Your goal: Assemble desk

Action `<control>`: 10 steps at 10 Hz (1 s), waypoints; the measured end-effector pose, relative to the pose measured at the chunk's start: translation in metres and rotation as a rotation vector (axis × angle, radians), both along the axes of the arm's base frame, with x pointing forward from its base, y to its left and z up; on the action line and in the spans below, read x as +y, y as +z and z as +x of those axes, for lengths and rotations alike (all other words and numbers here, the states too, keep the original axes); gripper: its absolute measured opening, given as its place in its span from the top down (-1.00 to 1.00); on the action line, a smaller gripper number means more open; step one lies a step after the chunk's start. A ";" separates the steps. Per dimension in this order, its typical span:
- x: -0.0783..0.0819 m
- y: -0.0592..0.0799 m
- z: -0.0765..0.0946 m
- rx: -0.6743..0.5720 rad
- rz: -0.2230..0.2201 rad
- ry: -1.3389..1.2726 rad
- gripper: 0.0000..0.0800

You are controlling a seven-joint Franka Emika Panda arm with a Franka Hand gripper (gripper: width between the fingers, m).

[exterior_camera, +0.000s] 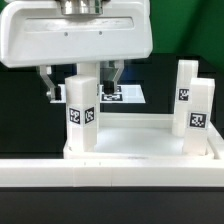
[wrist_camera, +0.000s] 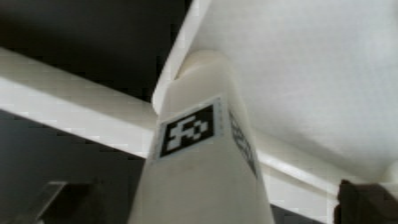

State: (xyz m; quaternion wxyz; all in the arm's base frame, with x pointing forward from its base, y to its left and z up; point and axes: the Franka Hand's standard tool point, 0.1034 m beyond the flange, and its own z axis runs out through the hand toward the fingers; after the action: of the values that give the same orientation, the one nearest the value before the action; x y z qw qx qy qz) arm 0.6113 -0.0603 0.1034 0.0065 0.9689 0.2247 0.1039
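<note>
Now four legs (exterior_camera: 82, 110) stand upright in the tabletop (exterior_camera: 140, 142).

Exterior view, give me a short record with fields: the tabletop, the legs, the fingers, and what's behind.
tabletop: white tray, lying flat against the low wall
left legs: two upright, at the left side, the front one's tag facing the camera
right legs: two upright at the right side
fingers: open, one on each side of the left legs' tops, not gripping
behind: marker board on the dark table

exterior: low, frontal, near | wrist: very close | shared: leg (exterior_camera: 82, 110) (wrist_camera: 201, 150)
</note>
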 end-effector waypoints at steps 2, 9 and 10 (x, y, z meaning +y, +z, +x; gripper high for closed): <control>0.000 0.000 0.000 -0.001 -0.003 0.013 -0.31; 0.000 0.000 0.001 0.005 0.071 -0.282 0.28; 0.000 0.000 0.001 0.006 0.102 -0.411 0.28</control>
State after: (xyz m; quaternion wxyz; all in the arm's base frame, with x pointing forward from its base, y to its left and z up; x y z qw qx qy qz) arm 0.6127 -0.0602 0.1033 -0.0220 0.9937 0.0170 0.1085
